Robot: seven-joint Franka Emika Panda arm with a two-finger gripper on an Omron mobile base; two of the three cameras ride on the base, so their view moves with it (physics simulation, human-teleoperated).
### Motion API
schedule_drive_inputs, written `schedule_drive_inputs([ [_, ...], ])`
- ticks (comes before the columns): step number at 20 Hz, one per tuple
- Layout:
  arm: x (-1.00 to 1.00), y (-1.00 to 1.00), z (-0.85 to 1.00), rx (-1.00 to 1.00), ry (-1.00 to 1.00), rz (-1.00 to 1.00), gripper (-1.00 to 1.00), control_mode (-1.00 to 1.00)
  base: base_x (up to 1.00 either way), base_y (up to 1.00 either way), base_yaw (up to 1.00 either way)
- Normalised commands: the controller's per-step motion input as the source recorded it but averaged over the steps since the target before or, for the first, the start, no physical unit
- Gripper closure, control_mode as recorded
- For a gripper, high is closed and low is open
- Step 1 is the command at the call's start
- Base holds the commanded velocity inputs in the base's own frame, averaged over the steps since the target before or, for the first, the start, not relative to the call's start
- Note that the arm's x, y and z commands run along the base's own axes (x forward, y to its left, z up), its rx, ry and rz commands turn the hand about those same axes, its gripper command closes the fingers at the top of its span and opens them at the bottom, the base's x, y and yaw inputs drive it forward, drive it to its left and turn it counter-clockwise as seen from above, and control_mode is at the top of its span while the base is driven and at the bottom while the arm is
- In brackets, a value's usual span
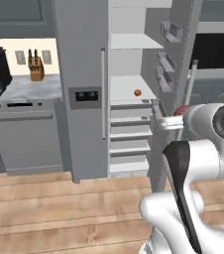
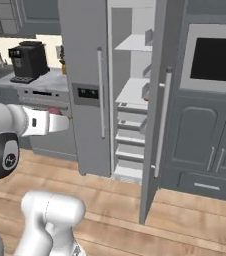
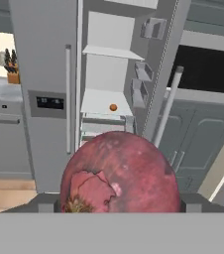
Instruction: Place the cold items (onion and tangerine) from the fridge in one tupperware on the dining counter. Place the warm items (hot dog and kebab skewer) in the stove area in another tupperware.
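gripping onion point(image 3: 121, 173), claw point(image 3: 119, 203) outside fridge point(image 1: 84, 89)

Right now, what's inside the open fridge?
On a middle shelf of the fridge sits the tangerine, alone. The other shelves look bare, with drawers below. In the hand view the onion, held in the gripper, covers the lower drawers.

White arm point(image 1: 203, 163) — glossy rounded links, dark joint bands.
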Motion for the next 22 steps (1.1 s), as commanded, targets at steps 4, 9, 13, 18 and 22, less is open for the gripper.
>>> schedule_drive_inputs([
  [4,0.00,0.00,0.00,0.00,0.00,0.00,1.00,1.00,-1.00,0.00,0.05],
  [9,0.00,0.00,0.00,0.00,0.00,0.00,1.00,1.00,-1.00,0.00,0.00],
  [13,0.00,0.00,0.00,0.00,0.00,0.00,1.00,1.00,-1.00,0.00,0.00],
  [18,0.00,0.00,0.00,0.00,0.00,0.00,1.00,1.00,-1.00,0.04,0.00],
  [22,0.00,0.00,0.00,0.00,0.00,0.00,1.00,1.00,-1.00,0.38,0.00],
])
